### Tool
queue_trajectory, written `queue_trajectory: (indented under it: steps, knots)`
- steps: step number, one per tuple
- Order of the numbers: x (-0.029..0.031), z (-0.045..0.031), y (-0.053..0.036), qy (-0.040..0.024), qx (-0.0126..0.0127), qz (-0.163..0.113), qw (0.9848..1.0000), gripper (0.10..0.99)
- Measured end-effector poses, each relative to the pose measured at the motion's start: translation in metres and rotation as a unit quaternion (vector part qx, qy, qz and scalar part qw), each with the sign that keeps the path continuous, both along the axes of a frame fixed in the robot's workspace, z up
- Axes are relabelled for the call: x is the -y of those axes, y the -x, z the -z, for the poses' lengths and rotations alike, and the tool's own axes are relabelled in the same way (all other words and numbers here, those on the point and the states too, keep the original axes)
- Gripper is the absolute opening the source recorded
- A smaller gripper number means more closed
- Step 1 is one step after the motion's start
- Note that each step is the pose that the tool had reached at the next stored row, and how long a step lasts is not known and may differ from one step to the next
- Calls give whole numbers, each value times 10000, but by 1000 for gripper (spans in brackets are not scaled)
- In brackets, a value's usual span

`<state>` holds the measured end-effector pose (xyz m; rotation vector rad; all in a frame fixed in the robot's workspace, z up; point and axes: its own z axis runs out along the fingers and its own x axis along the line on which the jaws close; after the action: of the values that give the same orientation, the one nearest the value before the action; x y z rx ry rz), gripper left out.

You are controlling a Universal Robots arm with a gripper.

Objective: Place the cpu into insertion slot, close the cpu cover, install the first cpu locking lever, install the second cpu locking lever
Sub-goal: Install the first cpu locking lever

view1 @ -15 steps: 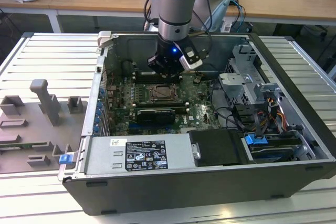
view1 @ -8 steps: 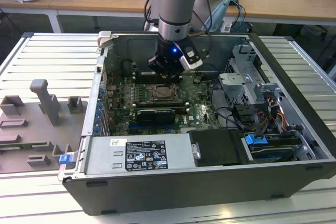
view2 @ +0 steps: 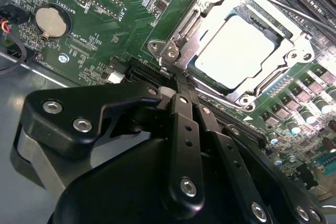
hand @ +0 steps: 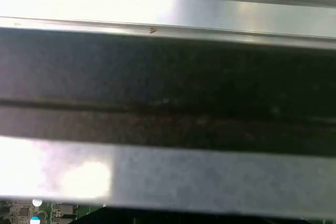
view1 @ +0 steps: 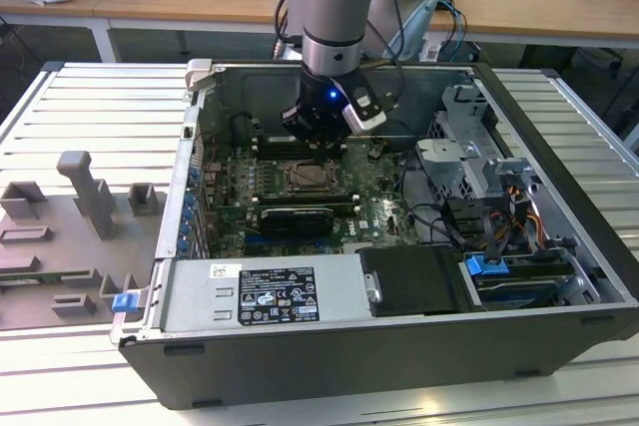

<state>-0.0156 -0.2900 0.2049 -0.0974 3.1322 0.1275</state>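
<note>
Cpu (view2: 239,51) sat flat in the insertion slot (view2: 184,43), near the middle of the green circuit board (view2: 131,19), and you could see the cpu cover (view2: 294,51) lying closed around it, pale top showing through its window. Your gripper (view2: 176,85) hovered just beside the slot's edge, its fingers drawn together with nothing between them. Beyond, the open computer case (view1: 559,127) rested on the ribbed tabletop (view1: 90,97).
</note>
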Motion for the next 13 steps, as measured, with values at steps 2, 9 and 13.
queue_trajectory:
  steps: [2,9,13]
  knots:
    - [0,16,-6,37,-1,0,10000,106]
    - [0,38,-11,45,-1,0,10000,106]
    - [0,45,-12,35,-1,0,10000,106]
